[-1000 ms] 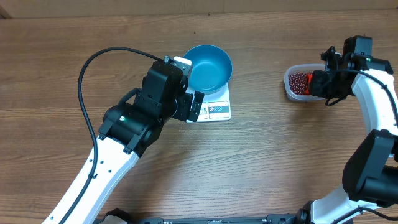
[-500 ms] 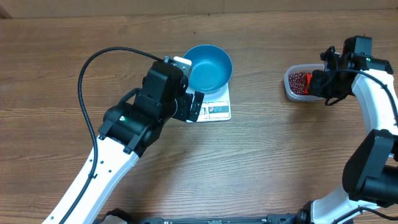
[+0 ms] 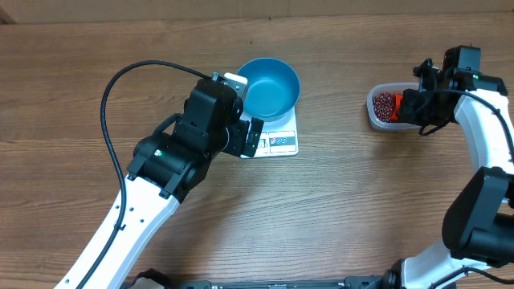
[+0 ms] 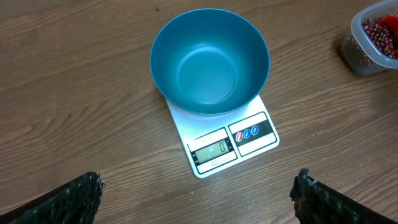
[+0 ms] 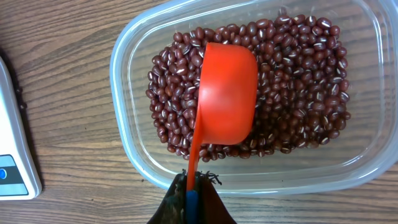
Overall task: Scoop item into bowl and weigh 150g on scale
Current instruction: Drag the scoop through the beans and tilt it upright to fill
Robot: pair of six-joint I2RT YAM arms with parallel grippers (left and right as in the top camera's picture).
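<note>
No motion anywhere; right gripper tight on scoop over beans, left gripper wide.

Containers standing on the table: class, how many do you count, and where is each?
2. The blue bowl sits empty on the white scale, mid-view overhead; the clear plastic tub of red-brown beans, orange scoop inside, stands apart to its right. None appears hidden.

A clear rounded-rectangular plastic tub sits on the wood-grain table, at three o'clock in the overhead view. An orange-red scoop rests inside it, and in the right wrist view its thin handle runs toward six o'clock over the tub's near rim. In the left wrist view the tub shows at two o'clock, cut off by the frame's corner.
</note>
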